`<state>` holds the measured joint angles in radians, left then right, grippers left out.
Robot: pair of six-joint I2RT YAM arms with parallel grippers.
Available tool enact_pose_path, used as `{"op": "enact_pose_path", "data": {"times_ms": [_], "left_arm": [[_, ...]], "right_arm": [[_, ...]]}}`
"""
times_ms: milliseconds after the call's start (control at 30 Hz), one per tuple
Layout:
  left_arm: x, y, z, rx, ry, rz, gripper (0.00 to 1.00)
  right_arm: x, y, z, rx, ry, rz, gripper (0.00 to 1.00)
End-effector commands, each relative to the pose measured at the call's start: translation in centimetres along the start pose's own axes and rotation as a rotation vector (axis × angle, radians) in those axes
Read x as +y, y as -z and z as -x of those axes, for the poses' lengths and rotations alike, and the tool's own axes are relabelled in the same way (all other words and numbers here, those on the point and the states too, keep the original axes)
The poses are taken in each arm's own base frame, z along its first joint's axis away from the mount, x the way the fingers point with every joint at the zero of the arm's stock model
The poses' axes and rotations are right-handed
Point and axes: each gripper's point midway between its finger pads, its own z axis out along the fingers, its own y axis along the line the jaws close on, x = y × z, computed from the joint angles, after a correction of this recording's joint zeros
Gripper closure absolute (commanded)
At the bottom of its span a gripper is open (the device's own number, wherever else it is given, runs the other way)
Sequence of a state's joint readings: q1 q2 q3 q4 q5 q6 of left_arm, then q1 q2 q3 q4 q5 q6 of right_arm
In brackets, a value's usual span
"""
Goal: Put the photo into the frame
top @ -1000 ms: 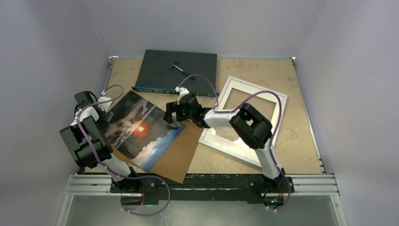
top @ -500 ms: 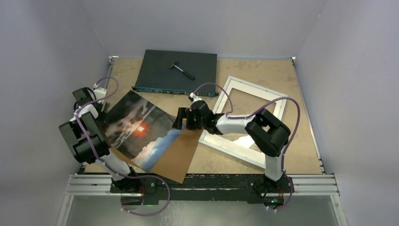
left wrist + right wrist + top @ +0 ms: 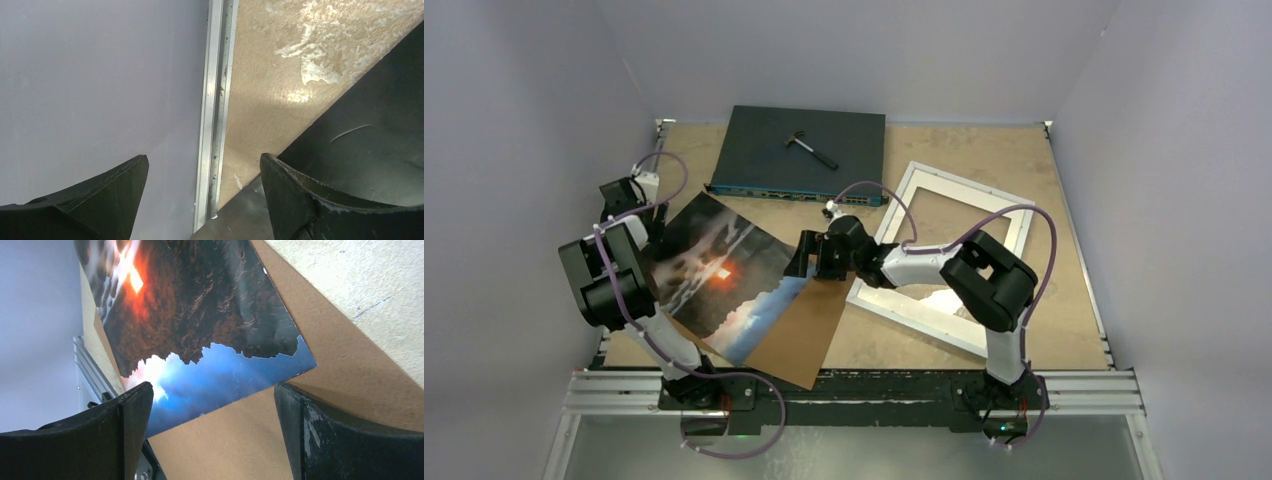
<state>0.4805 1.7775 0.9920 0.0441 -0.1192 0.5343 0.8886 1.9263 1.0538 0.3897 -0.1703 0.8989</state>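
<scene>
As things stand now: nobody holds the photo; the step looks like picking it up.
Left jaws: wide, holding nothing, at the bench edge by the photo's left corner.
Photo: flat on the brown backing board, near the frame, not in it.
Right jaws: wide, holding nothing, over the photo's blue corner.
Next move: pinch that thin corner, then carry it right.
In the way: the right arm lies over the frame.
Back: network switch with a small tool on it, almost touching the photo's back corner.
</scene>
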Motion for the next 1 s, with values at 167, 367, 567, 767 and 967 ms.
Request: {"op": "enact_pose_path", "data": {"times_ms": [167, 367, 567, 767, 967], "left_arm": [[1.1, -0.7, -0.4, 0.006, 0.024, 0.090, 0.19], [-0.2, -1.1, -1.0, 0.019, 0.018, 0.051, 0.19], [-2.4, -1.5, -3.2, 0.085, -0.019, -0.022, 0.21], [-6.0, 0.1, -6.5, 0.177, -0.049, -0.182, 0.23], [-8.4, 1.5, -9.7, 0.275, -0.070, -0.291, 0.25]], "right_arm": [[-1.2, -0.7, -1.9, 0.050, -0.079, -0.039, 0.07], [-1.0, -0.8, -1.7, 0.036, -0.073, -0.053, 0.07], [-2.2, -1.4, -2.2, 0.053, -0.089, -0.127, 0.06], [-2.7, -1.7, -1.8, 0.038, -0.114, -0.186, 0.06], [-3.2, -0.9, -1.5, 0.017, -0.113, -0.262, 0.06]]}}
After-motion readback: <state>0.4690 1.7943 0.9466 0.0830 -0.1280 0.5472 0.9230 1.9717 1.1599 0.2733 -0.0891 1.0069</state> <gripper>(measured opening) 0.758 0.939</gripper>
